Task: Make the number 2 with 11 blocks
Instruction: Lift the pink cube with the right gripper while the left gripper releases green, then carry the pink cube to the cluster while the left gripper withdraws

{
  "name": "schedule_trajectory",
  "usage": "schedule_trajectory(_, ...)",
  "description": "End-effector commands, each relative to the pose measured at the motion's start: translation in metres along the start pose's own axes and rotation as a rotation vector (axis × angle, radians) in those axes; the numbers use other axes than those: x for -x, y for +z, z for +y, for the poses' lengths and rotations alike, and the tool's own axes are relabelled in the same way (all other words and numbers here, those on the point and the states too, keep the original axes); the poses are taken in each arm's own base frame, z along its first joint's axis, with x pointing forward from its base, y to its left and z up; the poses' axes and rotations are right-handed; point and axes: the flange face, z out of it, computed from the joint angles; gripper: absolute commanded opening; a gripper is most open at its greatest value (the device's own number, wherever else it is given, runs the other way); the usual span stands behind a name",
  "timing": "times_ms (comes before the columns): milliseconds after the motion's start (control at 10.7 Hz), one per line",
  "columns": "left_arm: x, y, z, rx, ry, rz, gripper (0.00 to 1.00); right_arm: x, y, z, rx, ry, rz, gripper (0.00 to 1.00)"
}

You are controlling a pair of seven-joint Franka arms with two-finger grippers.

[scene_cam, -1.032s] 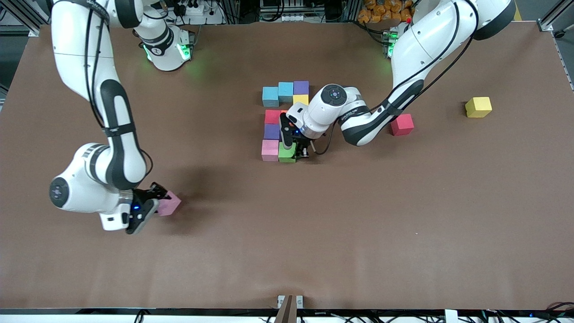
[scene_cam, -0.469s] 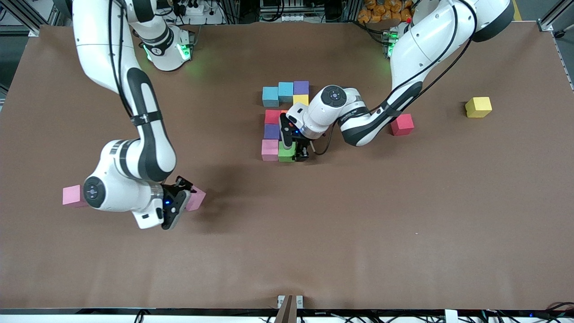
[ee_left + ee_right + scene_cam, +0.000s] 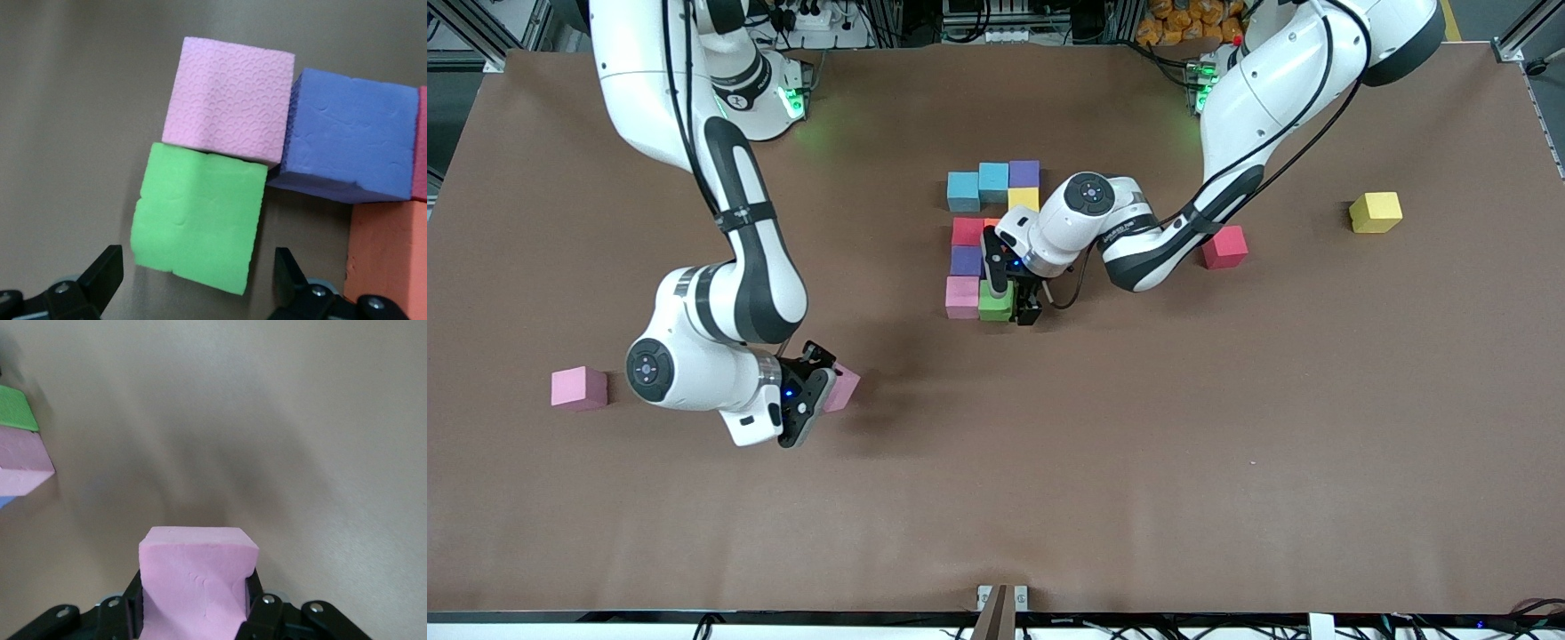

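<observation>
Left gripper [image 3: 1014, 302] open astride green block [image 3: 995, 303] at figure's 6 o'clock could nudge it lifting off; right gripper [image 3: 818, 391] clamping pink block [image 3: 842, 388] might bump row.

We see matt foam blocks, the pink block [image 3: 230, 100] pebbled, the green block [image 3: 197, 217] smoother, on a matt brown tabletop [image 3: 1138, 444]; arm shells [image 3: 1272, 80] glossy white plastic.
</observation>
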Motion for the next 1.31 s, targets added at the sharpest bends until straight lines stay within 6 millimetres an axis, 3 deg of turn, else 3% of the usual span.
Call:
schedule_trajectory(0, -0.002, -0.006, -0.003, -0.027, -0.028, 0.012, 1.0, -0.006, -0.005, -0.012, -0.011, 0.018, 0.001, 0.21)
schedule_trajectory(188, -0.004, -0.012, -0.002, -0.034, -0.06, 0.012, 1.0, -0.004, -0.005, -0.011, -0.01, 0.021, 0.0, 0.0)
schedule_trajectory(281, -0.005, -0.013, 0.001, -0.029, -0.059, 0.014, 1.0, -0.005, -0.005, -0.012, -0.01, 0.021, 0.001, 0.0)
schedule_trajectory(375, -0.005, -0.015, 0.003, -0.027, -0.069, 0.015, 1.0, -0.009, -0.01, -0.011, 0.001, 0.015, 0.005, 0.06)
schedule_trajectory(751, -0.006, -0.03, 0.007, -0.008, -0.083, 0.031, 1.0, -0.007, -0.01, -0.008, -0.003, 0.01, 0.007, 0.0)
schedule_trajectory(1126, -0.005, -0.046, 0.008, 0.002, -0.095, 0.032, 1.0, -0.024, -0.008, -0.031, -0.018, -0.085, -0.023, 0.0)
schedule_trajectory(1220, -0.004, -0.054, 0.005, 0.012, -0.12, 0.024, 1.0, -0.031, -0.015, -0.033, 0.008, -0.112, -0.037, 0.0)
